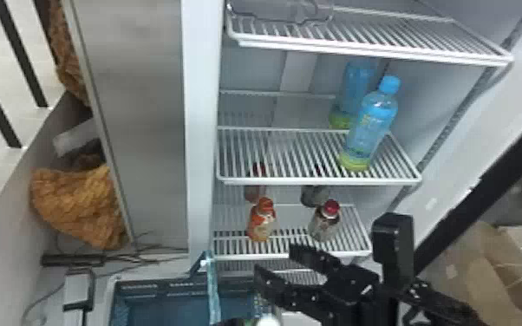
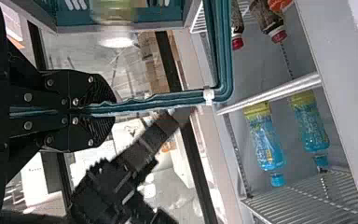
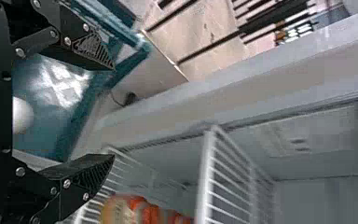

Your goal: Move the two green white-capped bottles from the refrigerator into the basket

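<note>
My right gripper point(image 1: 273, 259) is open in front of the refrigerator's lower shelves, above the right part of the teal basket point(image 1: 164, 303). In the right wrist view this gripper point(image 3: 113, 112) has nothing between its fingertips, with the basket point(image 3: 51, 135) beyond. A white cap point(image 1: 269, 321) shows at the head view's bottom edge; a round white cap point(image 3: 22, 115) is over the basket floor in the right wrist view. My left gripper point(image 2: 113, 109) is shut on the basket's handle point(image 2: 168, 99). The left wrist view also has a blurred green white-capped bottle point(image 2: 114, 11) at the basket.
Two blue-capped bottles, one in front point(image 1: 370, 128), stand on the middle refrigerator shelf point(image 1: 316, 180). Below are a small orange bottle point(image 1: 261, 223) and a red-capped bottle point(image 1: 325, 223). The refrigerator's pale side edge point(image 1: 203, 130) rises left of the shelves.
</note>
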Robot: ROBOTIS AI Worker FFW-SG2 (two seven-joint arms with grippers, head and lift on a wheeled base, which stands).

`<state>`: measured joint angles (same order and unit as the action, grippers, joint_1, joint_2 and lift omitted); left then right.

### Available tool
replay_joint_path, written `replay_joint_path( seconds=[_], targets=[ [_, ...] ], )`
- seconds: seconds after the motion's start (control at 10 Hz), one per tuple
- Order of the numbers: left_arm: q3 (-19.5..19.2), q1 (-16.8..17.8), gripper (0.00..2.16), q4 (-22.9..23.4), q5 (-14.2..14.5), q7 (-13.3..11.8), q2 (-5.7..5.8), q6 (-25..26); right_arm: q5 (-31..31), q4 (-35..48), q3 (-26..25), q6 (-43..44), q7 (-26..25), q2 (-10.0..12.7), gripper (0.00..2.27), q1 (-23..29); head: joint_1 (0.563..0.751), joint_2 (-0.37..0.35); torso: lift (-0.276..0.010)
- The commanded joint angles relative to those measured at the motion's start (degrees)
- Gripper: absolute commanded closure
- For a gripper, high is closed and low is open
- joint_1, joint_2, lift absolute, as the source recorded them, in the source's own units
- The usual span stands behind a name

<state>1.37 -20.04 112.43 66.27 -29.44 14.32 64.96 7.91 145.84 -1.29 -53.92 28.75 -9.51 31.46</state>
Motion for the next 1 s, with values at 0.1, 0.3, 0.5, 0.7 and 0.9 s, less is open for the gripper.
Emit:
replay_joint_path(
  seconds=[0.1,0.3,0.5,0.7,0.9],
  targets=[
    [-0.12,-0.07,1.18,0.0,0.0,-0.01,0.0,0.0,-1.06,5.26,-4.31,13.84,-3.61,2.66,0.43,7.06,0.695,-0.232,-0.004],
    [-0.12,-0.21,1.18,0.0,0.0,-0.01,0.0,0.0,-0.6,4.27,-6.71,25.51,-6.86,3.98,0.34,9.31,0.695,-0.276,-0.004],
    [-0.34,-0.63,1.18,0.0,0.12,-0.01,0.0,0.0,1.68,1.6,-7.97,37.61,-9.94,4.59,0.15,11.42,0.695,-0.322,-0.004],
    [-0.57,-0.77,1.18,0.0,0.12,-0.01,-0.09,0.0,1.57,-0.65,-8.31,41.69,-10.99,5.29,0.06,11.28,0.695,-0.346,-0.004],
    [-0.46,-0.91,1.18,0.0,0.12,-0.01,-0.09,0.0,1.11,-4.31,-8.2,50.83,-13.54,6.0,0.06,11.56,0.695,-0.35,-0.004]
  ],
)
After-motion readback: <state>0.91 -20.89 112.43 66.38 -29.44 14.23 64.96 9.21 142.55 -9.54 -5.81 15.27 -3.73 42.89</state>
